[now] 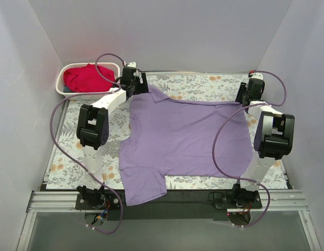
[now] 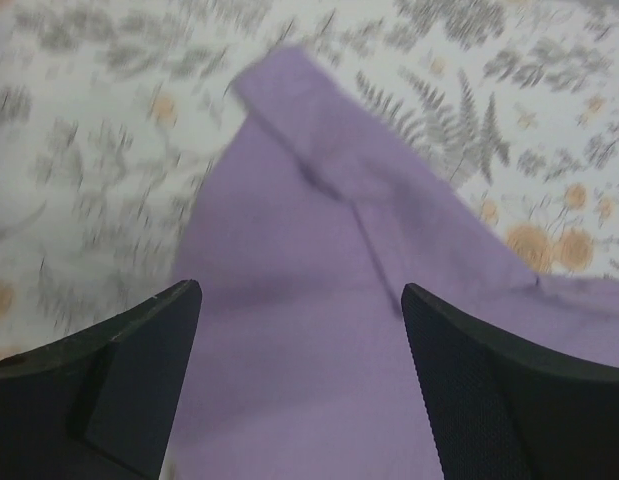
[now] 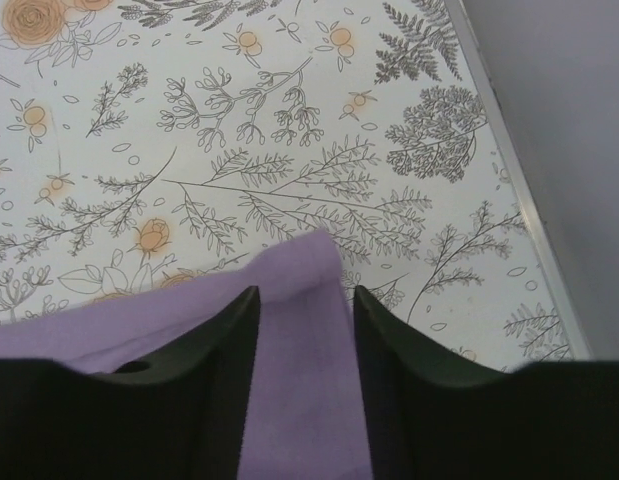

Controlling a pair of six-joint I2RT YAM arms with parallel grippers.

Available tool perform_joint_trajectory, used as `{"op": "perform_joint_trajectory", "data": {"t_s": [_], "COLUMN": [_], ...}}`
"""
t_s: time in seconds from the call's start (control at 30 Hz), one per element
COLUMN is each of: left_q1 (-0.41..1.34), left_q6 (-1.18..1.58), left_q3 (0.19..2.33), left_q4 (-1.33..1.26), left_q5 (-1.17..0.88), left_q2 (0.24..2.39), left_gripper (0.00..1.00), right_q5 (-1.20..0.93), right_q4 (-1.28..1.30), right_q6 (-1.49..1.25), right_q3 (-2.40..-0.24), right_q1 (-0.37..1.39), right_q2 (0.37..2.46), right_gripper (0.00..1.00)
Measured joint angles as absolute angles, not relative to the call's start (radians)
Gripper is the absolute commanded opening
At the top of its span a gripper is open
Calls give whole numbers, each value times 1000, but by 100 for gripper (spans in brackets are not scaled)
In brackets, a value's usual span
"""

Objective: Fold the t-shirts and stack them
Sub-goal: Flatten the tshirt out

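The lavender shirt [image 1: 188, 138] lies spread on the floral desk [image 1: 62, 157]; the red shirt [image 1: 83, 77] sits in the basket [image 1: 73, 94] at the far left corner. The left end effector [image 2: 301, 300] hovers open over the collar [image 2: 289, 110]; the right end effector [image 3: 305, 295] stands parted astride the lavender shirt's far right corner

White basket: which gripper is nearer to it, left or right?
Left. The left gripper hovers beside the basket, over the lavender shirt collar; the right gripper is across the table, at the shirt's far corner.
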State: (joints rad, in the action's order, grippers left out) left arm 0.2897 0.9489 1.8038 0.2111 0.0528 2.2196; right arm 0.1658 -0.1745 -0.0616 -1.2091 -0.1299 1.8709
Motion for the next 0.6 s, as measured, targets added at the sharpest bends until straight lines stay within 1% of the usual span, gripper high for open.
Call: {"op": "perform_joint_trajectory", "data": {"t_s": [0.07, 0.13, 0.27, 0.37, 0.4, 0.5, 0.6], "left_q1": [289, 288, 282, 271, 268, 257, 255], "left_q6": [985, 1018, 1085, 1139, 1155, 1193, 1216], "left_q3": [1681, 1531, 1290, 1110, 1057, 926, 830], "left_q4": [237, 257, 292, 295, 300, 315, 347], "left_q5": [82, 119, 178, 194, 194, 192, 176], "left_q2": [2131, 1997, 1704, 1498, 1450, 1386, 1389], "left_gripper": [80, 80, 74, 66, 63, 59, 56], "right_q5": [153, 131, 91, 54, 36, -19, -75], "right_q4": [-154, -109, -33, 3, 13, 27, 56], "right_q6": [-77, -98, -134, -159, -167, -198, -223], "right_q3": [-1209, -1208, -1187, -1151, -1133, -1066, -986], "right_q1": [-130, -126, -95, -29, 5, 104, 187], "right_q2": [1866, 1845, 1747, 1657, 1626, 1568, 1545], "right_gripper": [49, 51, 52, 52, 52, 52, 51]}}
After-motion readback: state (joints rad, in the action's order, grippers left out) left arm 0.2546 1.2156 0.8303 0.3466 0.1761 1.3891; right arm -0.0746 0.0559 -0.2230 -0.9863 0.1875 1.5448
